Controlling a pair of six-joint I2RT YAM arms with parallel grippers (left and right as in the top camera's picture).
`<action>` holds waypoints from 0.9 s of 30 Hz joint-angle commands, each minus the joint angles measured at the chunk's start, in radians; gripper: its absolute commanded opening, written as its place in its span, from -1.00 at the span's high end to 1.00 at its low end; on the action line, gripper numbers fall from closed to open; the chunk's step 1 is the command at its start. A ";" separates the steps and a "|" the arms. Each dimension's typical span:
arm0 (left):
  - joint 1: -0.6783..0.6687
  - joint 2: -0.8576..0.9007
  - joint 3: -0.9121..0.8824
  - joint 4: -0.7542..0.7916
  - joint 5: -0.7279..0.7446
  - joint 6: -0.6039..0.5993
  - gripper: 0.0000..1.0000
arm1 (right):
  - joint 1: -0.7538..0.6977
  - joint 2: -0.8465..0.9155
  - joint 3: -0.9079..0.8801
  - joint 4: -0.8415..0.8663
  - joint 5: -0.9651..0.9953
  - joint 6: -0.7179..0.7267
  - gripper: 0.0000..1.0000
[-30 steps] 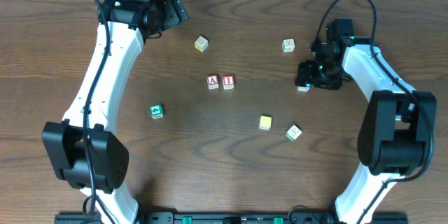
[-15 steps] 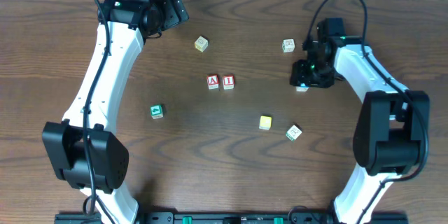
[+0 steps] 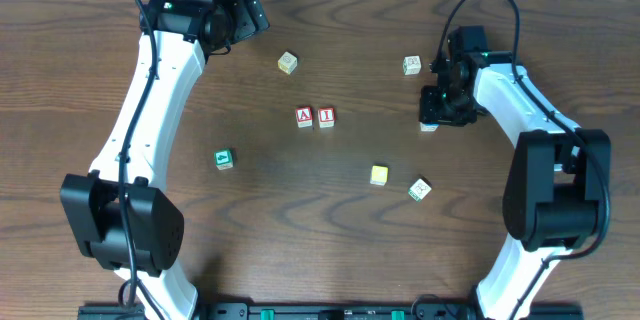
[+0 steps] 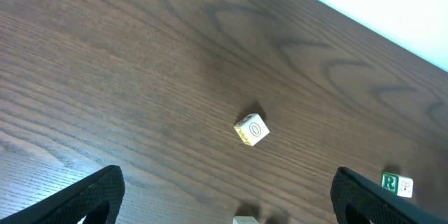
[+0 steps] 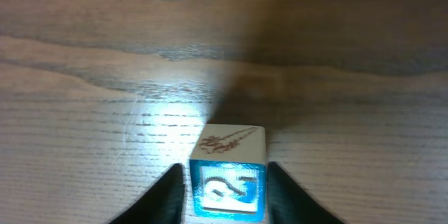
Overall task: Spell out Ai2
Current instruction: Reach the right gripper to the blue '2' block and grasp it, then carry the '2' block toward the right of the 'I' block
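Observation:
Red-lettered blocks A (image 3: 304, 116) and I (image 3: 326, 116) stand side by side at the table's middle. My right gripper (image 3: 436, 118) is at the right, low over the table, closing on a white block with a blue 2 on its face (image 5: 229, 182); its fingers (image 5: 225, 194) are on both sides. In the overhead view only a corner of this block (image 3: 429, 127) shows under the gripper. My left gripper (image 3: 250, 10) is open and empty at the far left, its fingers wide apart in the left wrist view (image 4: 227, 203).
Loose blocks lie about: a cream O block (image 3: 288, 62) (image 4: 251, 130), a green-lettered R block (image 3: 412, 65) (image 4: 397, 184), a green block (image 3: 223, 159), a yellow block (image 3: 378, 174) and a tilted white block (image 3: 420, 189).
My right gripper has shifted a little left, staying low over the 2 block. The left arm has not moved.

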 commanded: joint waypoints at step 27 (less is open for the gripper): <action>0.000 0.008 -0.002 -0.012 -0.021 0.003 -0.91 | 0.009 0.010 0.017 -0.071 0.043 0.757 0.97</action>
